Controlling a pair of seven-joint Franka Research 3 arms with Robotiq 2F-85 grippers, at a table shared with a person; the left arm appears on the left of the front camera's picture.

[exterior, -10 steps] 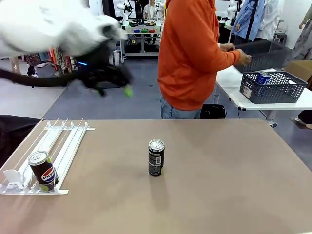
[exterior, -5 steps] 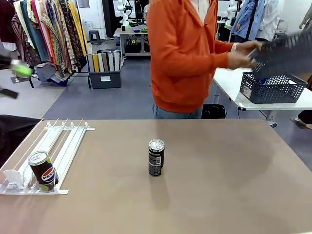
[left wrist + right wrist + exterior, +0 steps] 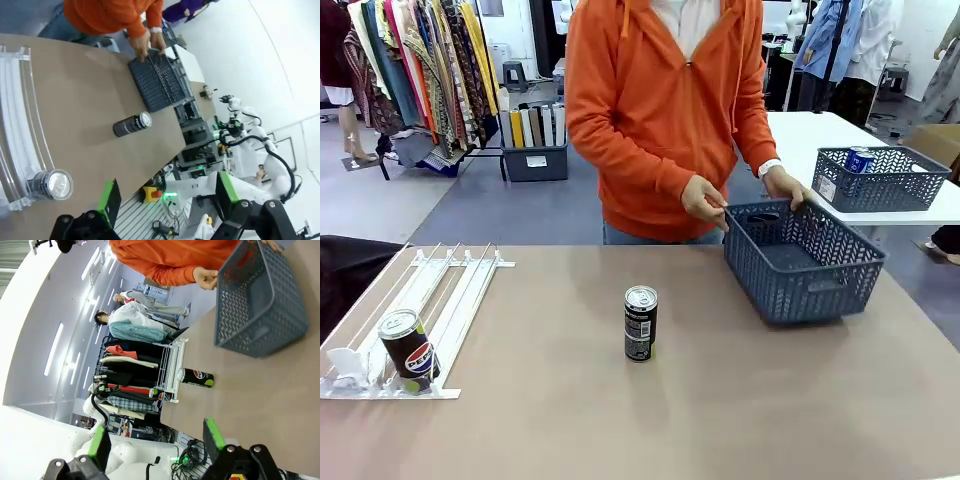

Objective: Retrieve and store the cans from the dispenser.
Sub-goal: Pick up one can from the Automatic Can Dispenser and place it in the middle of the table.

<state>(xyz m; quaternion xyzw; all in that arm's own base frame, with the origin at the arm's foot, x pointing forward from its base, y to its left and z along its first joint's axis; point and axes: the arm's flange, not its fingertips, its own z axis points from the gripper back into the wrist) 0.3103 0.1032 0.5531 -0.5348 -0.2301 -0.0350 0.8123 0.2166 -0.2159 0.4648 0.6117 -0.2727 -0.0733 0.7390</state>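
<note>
A: How much is done?
B: Not much; one can with a round logo (image 3: 408, 351) sits in the dispenser (image 3: 450, 290), at its near end, by the near left corner of the surface (image 3: 620, 430); a dark can (image 3: 640, 323) stands upright in the middle of the surface, out of the dispenser but not put away.
A: And the basket?
B: The basket (image 3: 805, 262) is at the far right edge; the person's hands (image 3: 703, 200) hold its rim; it looks empty inside; I think both cans have to go in there.
A: Are the tools busy?
B: No; the left tool (image 3: 167, 197) is spread wide with nothing in it; the right tool (image 3: 156, 442) is too; both are well apart from the cans.
A: Is there room?
B: Lots; the dark can has bare surface all around; the can with a round logo is tight against the dispenser's stops and close to the near edge; a careful reach is best there.
</note>
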